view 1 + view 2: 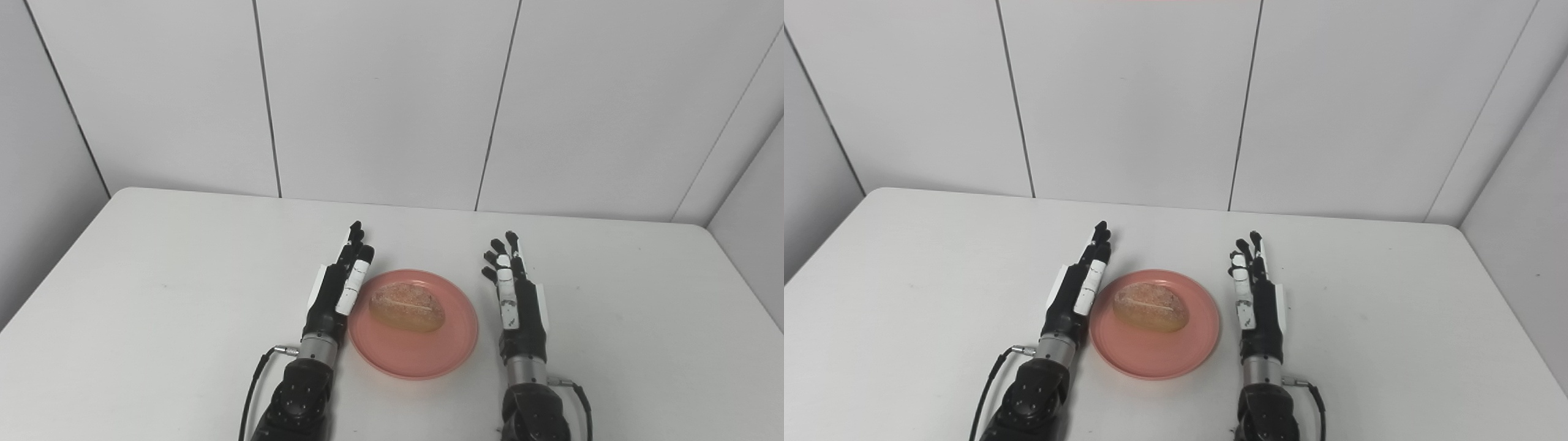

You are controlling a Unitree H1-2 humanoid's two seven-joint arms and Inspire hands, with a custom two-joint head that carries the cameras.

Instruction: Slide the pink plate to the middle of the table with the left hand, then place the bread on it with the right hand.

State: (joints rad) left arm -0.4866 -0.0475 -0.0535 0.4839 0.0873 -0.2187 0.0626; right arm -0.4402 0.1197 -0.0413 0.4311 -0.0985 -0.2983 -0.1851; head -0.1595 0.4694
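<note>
- Resting on the pink plate (422, 358), toward its far part, the bread (407, 308) is seen.
- Plate is set on the white table (153, 294), near the middle, between both hands.
- Left hand (339, 288) is held just beside the plate's left rim, fingers extended, nothing gripped.
- Right hand (514, 294) is kept apart from the plate's right rim, fingers spread, nothing gripped.

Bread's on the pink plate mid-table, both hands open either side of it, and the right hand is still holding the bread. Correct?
Not quite. The right hand holds nothing: it is open, apart from the pink plate. The left eye view shows the bread lying free on the plate, left hand open beside it.
</note>
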